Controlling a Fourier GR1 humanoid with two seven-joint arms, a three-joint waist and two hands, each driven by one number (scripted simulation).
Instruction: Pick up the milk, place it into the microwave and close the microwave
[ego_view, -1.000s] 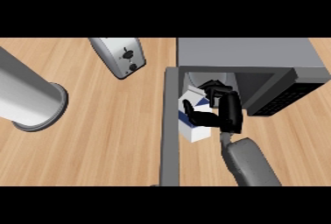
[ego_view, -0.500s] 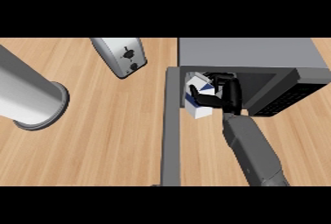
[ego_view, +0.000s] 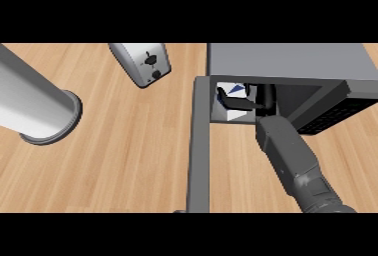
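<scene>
1. Moved since a second ago: right hand (ego_view: 247, 102) carried the milk (ego_view: 231, 100) from in front of the microwave's mouth to inside it; forearm now reaches further in.
2. Right hand state: fingers curled round the milk carton, thumb across its front. Gripping it.
3. Left hand: not in view.
4. Milk location: inside the microwave (ego_view: 288, 62) cavity, at the left side of the opening, upright as far as I can tell; whether it rests on the floor of the cavity is unclear.
5. Handling, my guess: small carton, light, stiff-ish card walls that dent if squeezed, smooth faces. Best held round the mid body, as now.
6. Containers: microwave holds only the milk and the hand. Door (ego_view: 199, 145) swung open, sticking out toward the near edge of the bench (ego_view: 125, 150).
7. Other stuff: toaster (ego_view: 142, 63) far left of microwave, grey cylinder (ego_view: 33, 102) at left.
8. Left to do: release, pull arm out, shut door.
</scene>
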